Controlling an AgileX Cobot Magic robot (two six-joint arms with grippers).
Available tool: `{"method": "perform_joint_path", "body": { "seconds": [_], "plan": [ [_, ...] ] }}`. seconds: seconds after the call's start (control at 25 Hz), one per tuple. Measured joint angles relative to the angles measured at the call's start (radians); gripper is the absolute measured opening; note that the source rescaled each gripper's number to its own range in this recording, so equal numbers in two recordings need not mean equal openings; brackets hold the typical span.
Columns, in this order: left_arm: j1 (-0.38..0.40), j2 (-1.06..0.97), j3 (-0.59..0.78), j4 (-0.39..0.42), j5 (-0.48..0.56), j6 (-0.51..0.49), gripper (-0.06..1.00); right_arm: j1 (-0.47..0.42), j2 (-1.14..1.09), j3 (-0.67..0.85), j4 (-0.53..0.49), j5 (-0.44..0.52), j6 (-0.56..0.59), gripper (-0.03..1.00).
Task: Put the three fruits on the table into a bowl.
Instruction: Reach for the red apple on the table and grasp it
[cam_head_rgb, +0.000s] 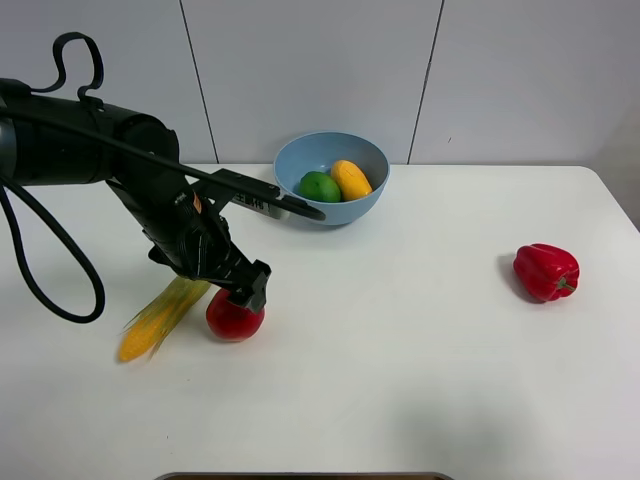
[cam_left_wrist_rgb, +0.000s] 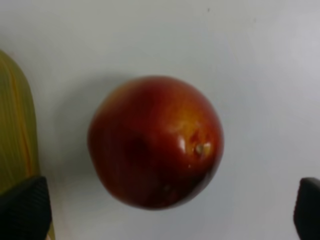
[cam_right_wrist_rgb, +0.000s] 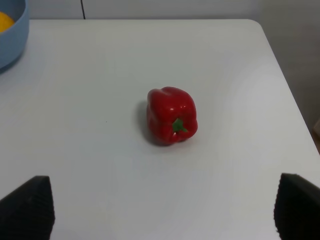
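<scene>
The red apple rests on the white table. My left gripper hangs just above it, open, with its black fingertips wide apart on either side and not touching it. The green lime and the yellow-orange mango lie inside the light-blue bowl at the back of the table. My right gripper is open and empty, facing the pepper; the exterior high view does not show it.
A corn cob lies close to the apple on its left, under the left arm. A red bell pepper sits alone at the right, near the table's right edge.
</scene>
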Motion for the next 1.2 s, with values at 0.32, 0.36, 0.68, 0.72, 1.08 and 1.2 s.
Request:
{"method": "perform_joint_path", "body": {
  "seconds": [0.32,0.36,0.68,0.72,1.08,1.2],
  "plan": [
    [0.000,0.003,0.076,-0.006,-0.129,-0.003,1.00,0.000,0.000,0.000,0.000,0.000,0.000,0.98],
    [0.000,0.007,0.077,-0.006,-0.140,-0.004,1.00,0.000,0.000,0.000,0.000,0.000,0.000,0.98],
    [0.000,0.071,0.079,-0.003,-0.159,-0.004,1.00,0.000,0.000,0.000,0.000,0.000,0.000,0.98],
    [0.000,0.077,0.079,-0.003,-0.160,-0.004,1.00,0.000,0.000,0.000,0.000,0.000,0.000,0.98],
    [0.000,0.136,0.079,-0.002,-0.203,0.001,1.00,0.000,0.000,0.000,0.000,0.000,0.000,0.98],
    [0.000,0.168,0.079,-0.002,-0.211,0.003,1.00,0.000,0.000,0.000,0.000,0.000,0.000,0.98]
  ]
}}
